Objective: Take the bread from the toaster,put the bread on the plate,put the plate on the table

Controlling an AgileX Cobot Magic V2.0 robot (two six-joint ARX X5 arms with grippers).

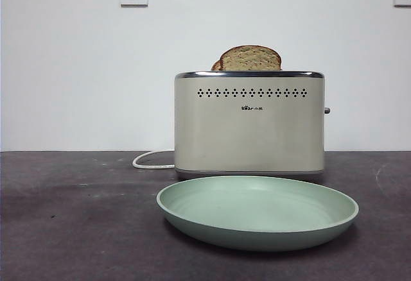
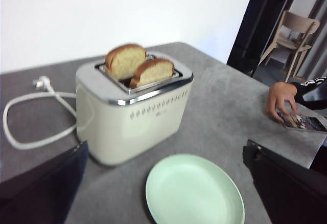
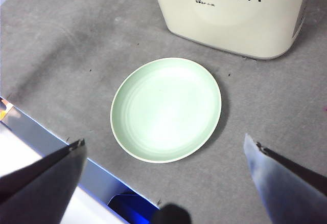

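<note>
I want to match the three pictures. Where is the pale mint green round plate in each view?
Front view: the pale mint green round plate lies low and centre-right, in front of the boxy cream toaster.
Left wrist view: at the bottom edge, right of centre, nearer the camera than the toaster.
Right wrist view: in the middle, with the toaster beyond it.
Shared landmark: the toaster's row of small black dots faces the plate.

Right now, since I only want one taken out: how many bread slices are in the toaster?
2. In the left wrist view, one slice stands in the toaster's slot farther from the plate, the other slice in the slot nearer to it. None appears hidden.
</note>
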